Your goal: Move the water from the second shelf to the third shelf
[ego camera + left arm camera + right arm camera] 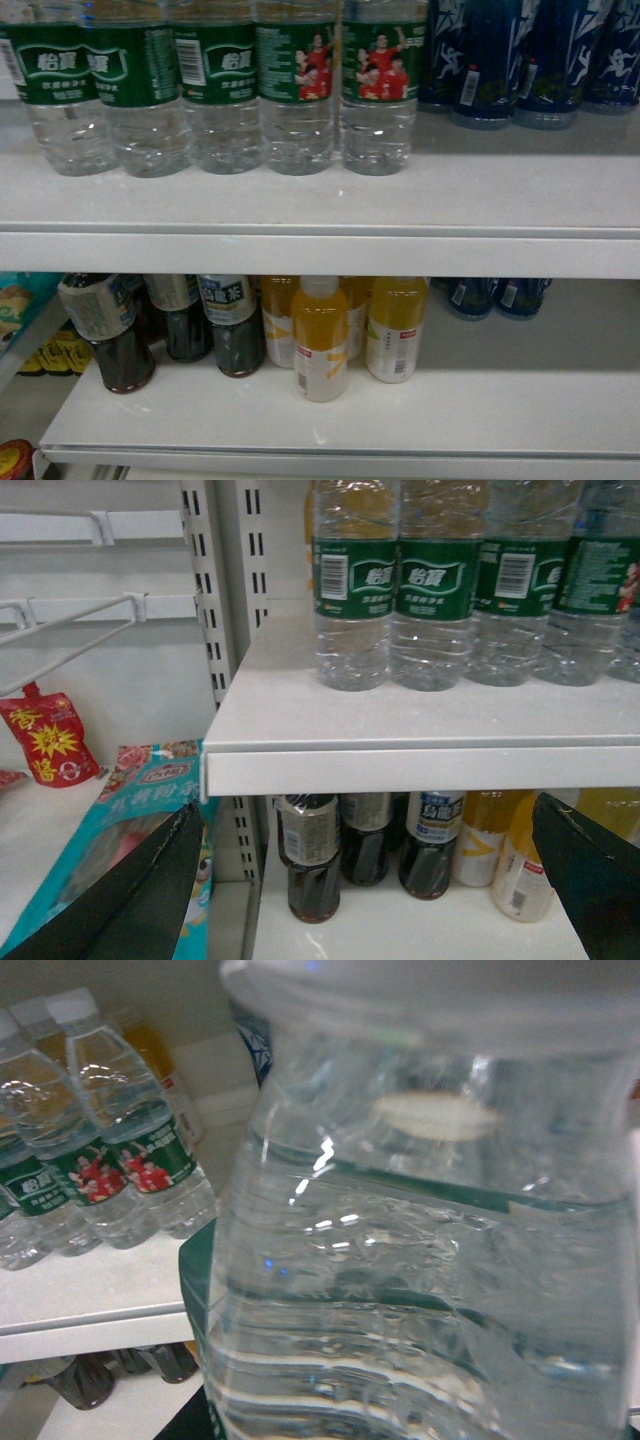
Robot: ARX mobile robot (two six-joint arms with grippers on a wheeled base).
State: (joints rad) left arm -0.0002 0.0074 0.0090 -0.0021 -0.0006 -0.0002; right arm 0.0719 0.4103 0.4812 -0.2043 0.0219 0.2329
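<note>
R arm's water bottle (420,1260) fills its cam, upright, above shelf (90,1300); grip unclear; L gripper (370,880) wide.

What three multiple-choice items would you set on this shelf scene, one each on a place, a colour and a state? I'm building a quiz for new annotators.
1. In the head view, where do the dark blue bottles stand relative to the water bottles on the upper shelf? A left; B right; C in front.
2. The water bottles' wrap label is mainly: A green; B yellow; C white.
3. The left claw is: A shut on a bottle; B shut and empty; C open and empty.

Answers: 1 B, the blue bottles fill the shelf's right end. 2 A, green bands wrap each water bottle. 3 C, its fingers sit wide apart at the bottom corners of the left wrist view, gripping nothing.
</note>
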